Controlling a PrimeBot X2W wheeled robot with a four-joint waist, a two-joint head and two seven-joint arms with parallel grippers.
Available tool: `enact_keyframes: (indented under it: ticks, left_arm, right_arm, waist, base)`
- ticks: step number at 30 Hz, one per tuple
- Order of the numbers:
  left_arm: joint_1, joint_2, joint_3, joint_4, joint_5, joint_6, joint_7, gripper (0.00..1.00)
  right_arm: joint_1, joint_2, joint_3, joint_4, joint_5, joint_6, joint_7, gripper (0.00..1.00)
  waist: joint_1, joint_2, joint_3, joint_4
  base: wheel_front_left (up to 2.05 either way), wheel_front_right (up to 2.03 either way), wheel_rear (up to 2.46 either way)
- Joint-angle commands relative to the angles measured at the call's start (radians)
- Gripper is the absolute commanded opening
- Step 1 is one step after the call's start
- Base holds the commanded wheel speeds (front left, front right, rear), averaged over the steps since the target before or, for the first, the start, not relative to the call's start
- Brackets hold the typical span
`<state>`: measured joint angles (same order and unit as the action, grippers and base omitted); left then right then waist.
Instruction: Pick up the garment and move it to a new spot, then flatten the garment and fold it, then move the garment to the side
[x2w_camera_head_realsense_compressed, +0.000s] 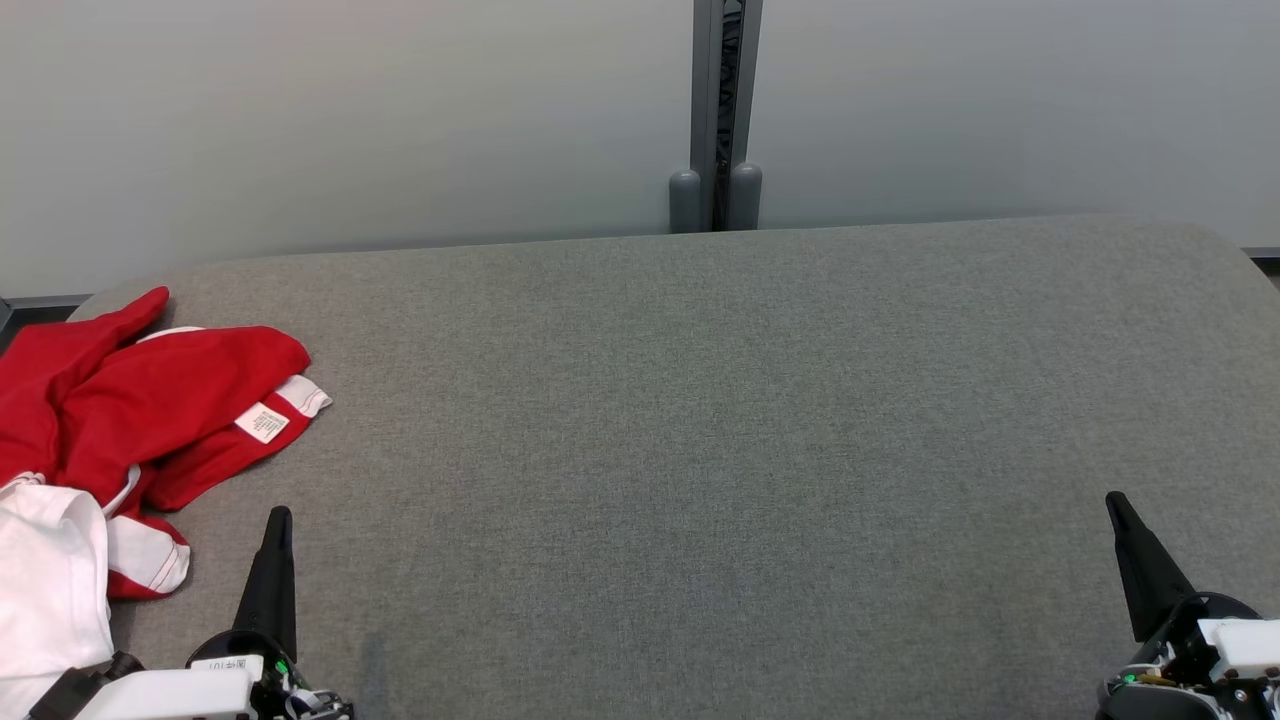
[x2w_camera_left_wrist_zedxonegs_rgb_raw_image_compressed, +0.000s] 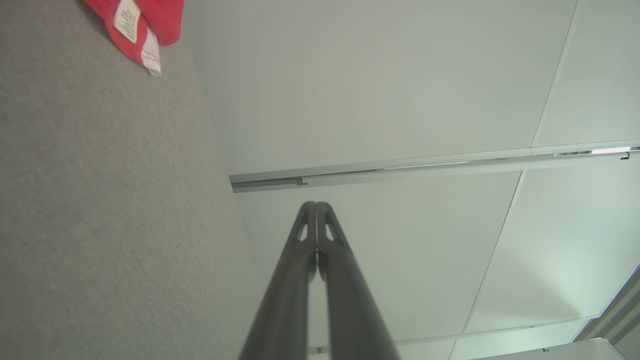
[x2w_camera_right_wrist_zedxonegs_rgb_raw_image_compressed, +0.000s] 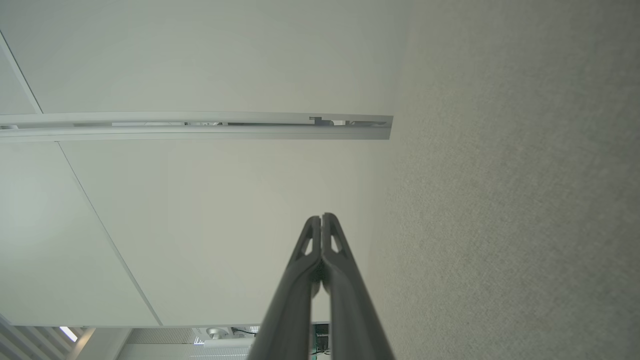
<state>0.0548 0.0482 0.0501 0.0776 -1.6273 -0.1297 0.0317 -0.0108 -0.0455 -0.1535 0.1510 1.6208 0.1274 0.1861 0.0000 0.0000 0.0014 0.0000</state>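
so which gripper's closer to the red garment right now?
Left. The left gripper sits just right of the red garment, not touching it; the right gripper is across the table at its far right side. Both shut, empty.

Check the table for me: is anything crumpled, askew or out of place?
The red and white garment lies crumpled at the left end of the table, its white label turned outward, and part of it runs out of view. Nothing else stands out.
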Motion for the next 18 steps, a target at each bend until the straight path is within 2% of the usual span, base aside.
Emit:
enact_keyframes:
  ticks: [1,18]
  left_arm:
    - [0.005,0.005,0.005,0.001,-0.001,-0.004,0.001,0.00]
    - [0.005,0.005,0.005,0.001,-0.001,-0.004,0.001,0.00]
  right_arm:
    - [-0.005,-0.011,-0.003,0.005,0.004,0.009,0.010,0.00]
    - [-0.005,-0.011,-0.003,0.005,0.004,0.009,0.010,0.00]
  waist:
    - [0.0000,0.0000,0.000,0.000]
    - [0.0000,0.0000,0.000,0.000]
  base:
    - [0.00,0.00,0.00]
    - [0.00,0.00,0.00]
